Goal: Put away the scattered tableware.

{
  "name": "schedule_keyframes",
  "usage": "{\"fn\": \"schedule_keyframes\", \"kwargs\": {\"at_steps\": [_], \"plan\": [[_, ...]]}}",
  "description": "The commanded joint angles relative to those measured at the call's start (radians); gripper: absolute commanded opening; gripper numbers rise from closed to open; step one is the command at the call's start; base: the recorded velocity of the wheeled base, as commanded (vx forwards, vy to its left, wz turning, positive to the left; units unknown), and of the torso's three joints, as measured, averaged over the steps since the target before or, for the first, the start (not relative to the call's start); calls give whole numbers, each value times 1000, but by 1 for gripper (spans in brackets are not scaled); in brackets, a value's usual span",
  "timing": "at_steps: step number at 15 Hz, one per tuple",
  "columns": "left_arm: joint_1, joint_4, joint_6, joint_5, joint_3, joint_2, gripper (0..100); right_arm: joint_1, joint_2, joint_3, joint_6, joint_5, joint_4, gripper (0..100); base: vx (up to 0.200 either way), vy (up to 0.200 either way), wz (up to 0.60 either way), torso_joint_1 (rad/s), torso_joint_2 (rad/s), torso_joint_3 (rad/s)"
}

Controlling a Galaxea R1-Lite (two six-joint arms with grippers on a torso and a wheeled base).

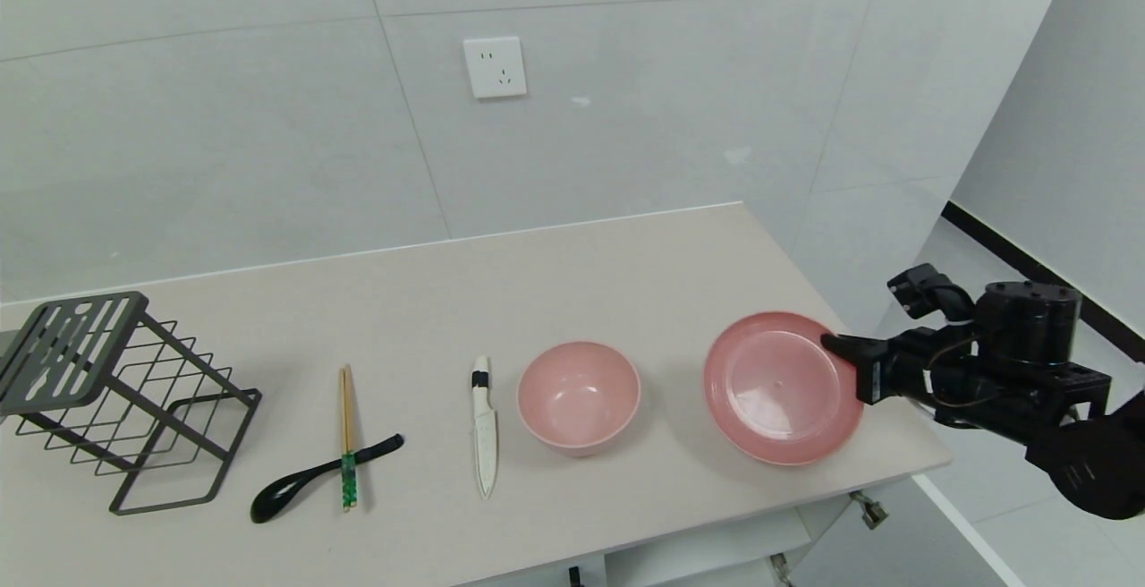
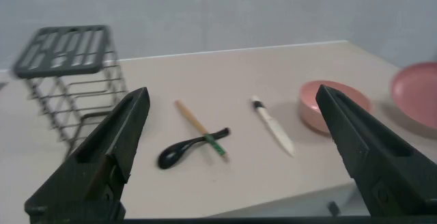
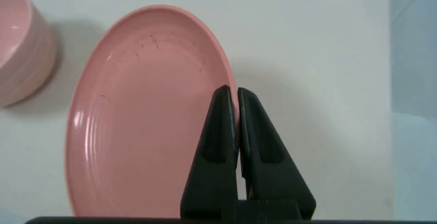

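The right gripper (image 3: 237, 98) is pinched narrow on the outer rim of the pink plate (image 1: 774, 387), which is held in the air over the right end of the table (image 1: 537, 283) near its front corner. Just left of the plate stands the pink bowl (image 1: 579, 395), then a white knife (image 1: 484, 426), then wooden chopsticks (image 1: 346, 435) lying across a black spoon (image 1: 313, 475), with the dark wire rack (image 1: 107, 390) at the far left. The left gripper (image 2: 232, 94) is spread wide with nothing in it, off the table's front edge and facing the spoon and knife.
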Motion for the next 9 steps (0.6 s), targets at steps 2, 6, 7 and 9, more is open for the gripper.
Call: {"fn": "schedule_keyframes", "kwargs": {"at_steps": [2,6,7,9], "plan": [[-13,34,11,-122,-112,103,100,-1,-213,99,1,1,-7,0,0,0,0,0,0,0],[-119,47,8,-269,-316,319,100,-22,-331,242,35,2,-97,0,0,0,0,0,0,0],[-142,43,8,-283,-342,375,100,-53,-362,257,33,2,-105,0,0,0,0,0,0,0],[-170,37,8,-306,-370,471,100,-103,-429,279,32,2,-108,0,0,0,0,0,0,0]]}}
